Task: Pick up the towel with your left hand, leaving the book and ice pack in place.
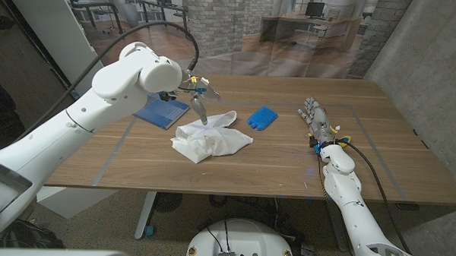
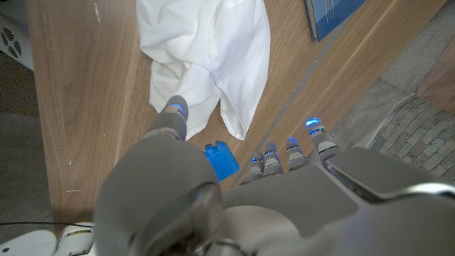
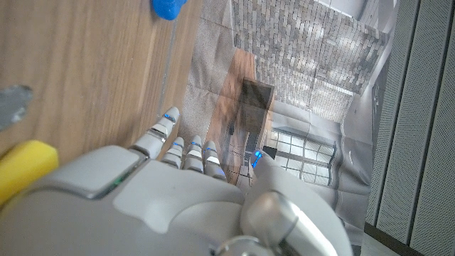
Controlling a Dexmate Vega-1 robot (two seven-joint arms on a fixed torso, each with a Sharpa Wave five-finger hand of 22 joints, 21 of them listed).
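1. The left hand [image 1: 199, 99] hangs over the table with its fingers pointing down and spread apart, gripping nothing; the tips sit well above the far edge of the towel [image 1: 210, 138].
2. From that hand the towel lies directly below and stretches back toward the robot, a crumpled white heap whose long axis runs diagonally, from the corner near the ice pack [image 1: 262, 117] down to the near-left corner.
3. The book [image 1: 162, 110] lies just beside the hand on its outer side, close to the towel's edge; the ice pack lies on the inner side, a little apart from the cloth.
4. The right hand [image 1: 316, 119] waits well away from the towel with fingers extended, holding nothing, so the left hand is by far the nearer.
5. By my judgement, a straight drop and pinch should catch cloth alone.
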